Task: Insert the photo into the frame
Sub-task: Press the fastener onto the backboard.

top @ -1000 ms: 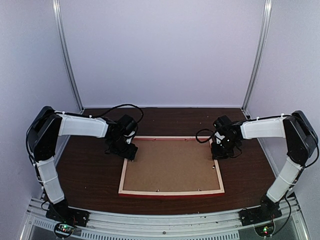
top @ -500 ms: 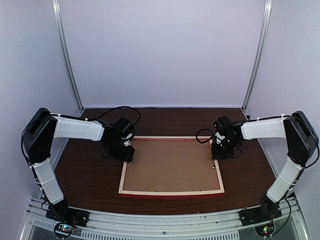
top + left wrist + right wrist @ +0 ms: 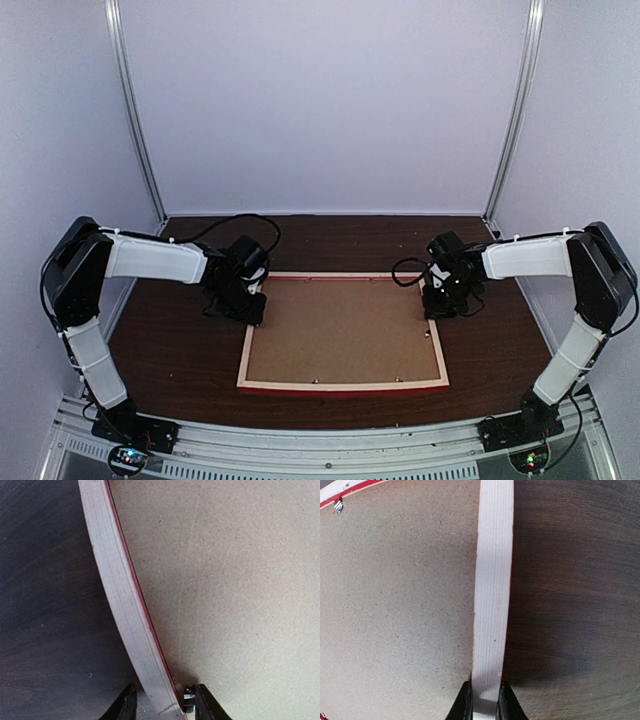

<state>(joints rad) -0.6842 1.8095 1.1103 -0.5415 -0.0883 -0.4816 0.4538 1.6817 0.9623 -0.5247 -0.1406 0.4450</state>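
frame (image 3: 340, 383): lying flat on the table (image 3: 170, 350), centred between the two arms; pale wood back is facing up, red is showing along the near outer edge
frame axis: long sides are running left-right, short sides near-far; near rail is sitting roughly parallel to the near table edge
backing board (image 3: 340, 330): plain brown, sitting inside the frame and filling the opening
left gripper (image 3: 166, 703): reaching down at the frame's far-left corner and straddling the left rail; one finger is sitting on the table side, the other over the board, with a small metal clip (image 3: 188, 699) between that finger and the rail
left grip state: cannot tell whether it is clamping the rail or only bracketing it
right gripper (image 3: 484, 702): sitting on the right rail toward its far end; both fingers are pressing against the rail's sides, pinching it
right rail, wrist view: running straight away from the fingers, board on its left, bare table on its right
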